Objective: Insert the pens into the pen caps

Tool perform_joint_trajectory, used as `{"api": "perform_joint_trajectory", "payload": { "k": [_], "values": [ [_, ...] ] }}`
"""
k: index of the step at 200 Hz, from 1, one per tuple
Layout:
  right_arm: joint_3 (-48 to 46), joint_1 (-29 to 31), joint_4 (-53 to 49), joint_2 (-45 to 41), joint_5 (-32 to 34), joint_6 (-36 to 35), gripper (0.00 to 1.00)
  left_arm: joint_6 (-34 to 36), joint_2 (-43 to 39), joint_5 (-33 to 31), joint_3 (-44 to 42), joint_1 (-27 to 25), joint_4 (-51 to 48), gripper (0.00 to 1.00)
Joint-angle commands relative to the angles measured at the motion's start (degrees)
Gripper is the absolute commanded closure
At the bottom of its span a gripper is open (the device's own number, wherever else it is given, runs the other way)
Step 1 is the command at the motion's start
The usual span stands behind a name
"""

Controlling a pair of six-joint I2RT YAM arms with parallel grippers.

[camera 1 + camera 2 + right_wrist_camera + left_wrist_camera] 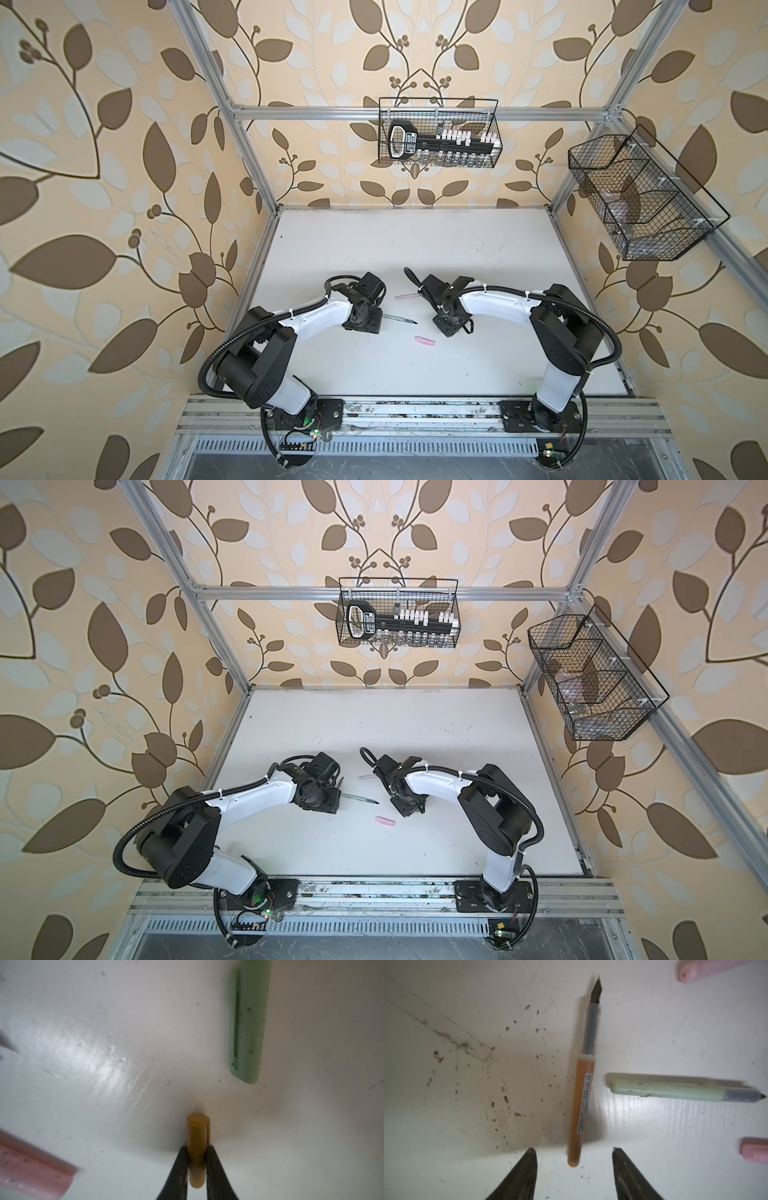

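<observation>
step: picking up the tan pair | right tool [197, 1147] is pinching the tan cap [197, 1132] around the middle of the tabletop [415, 249] | left tool [573, 1150] is hanging spread open, straddling the back end of the tan pen [583, 1088], nearer the left edge | next imo: clenching the pen, then lining tip with cap mouth

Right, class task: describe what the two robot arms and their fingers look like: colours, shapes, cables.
Both arms match: the left arm and right arm have glossy white rounded shells between chunky black joint housings. A ribbed black cable loops along each, fastened with white ties. Each stands on a black base plate. The fingers are thin, dark, tapering blades.
</observation>
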Motion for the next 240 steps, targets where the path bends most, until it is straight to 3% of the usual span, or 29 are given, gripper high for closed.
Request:
{"api": "perform_joint_trajectory", "payload": {
  "k": [1, 102, 148, 179, 240],
  "values": [
    [0.9, -0.7, 0.2, -2.3, -4.2, -0.7, 0.82, 0.8, -1.2, -0.9, 1.0, -0.4, -0.5, 0.40],
    [1.9, 0.4, -0.3, -0.5, -0.2, -0.3, 0.73, 0.9, -1.7, -0.8, 1.0, -0.4, -1.0, 0.40],
    [2.7, 1.6, -1.5, -0.1, 3.4, 0.2, 0.74, 0.7, -2.4, -1.2, 0.5, -0.4, -0.7, 0.40],
    [2.6, 2.2, -1.2, 1.2, 3.6, 0.4, 0.80, 0.5, -2.4, -1.2, 0.3, -0.4, -0.4, 0.40],
    [2.7, 2.9, -1.1, 2.8, 4.1, 0.6, 0.81, 0.3, -5.5, -2.0, -0.2, -0.4, -0.6, 0.39]
  ]
}}
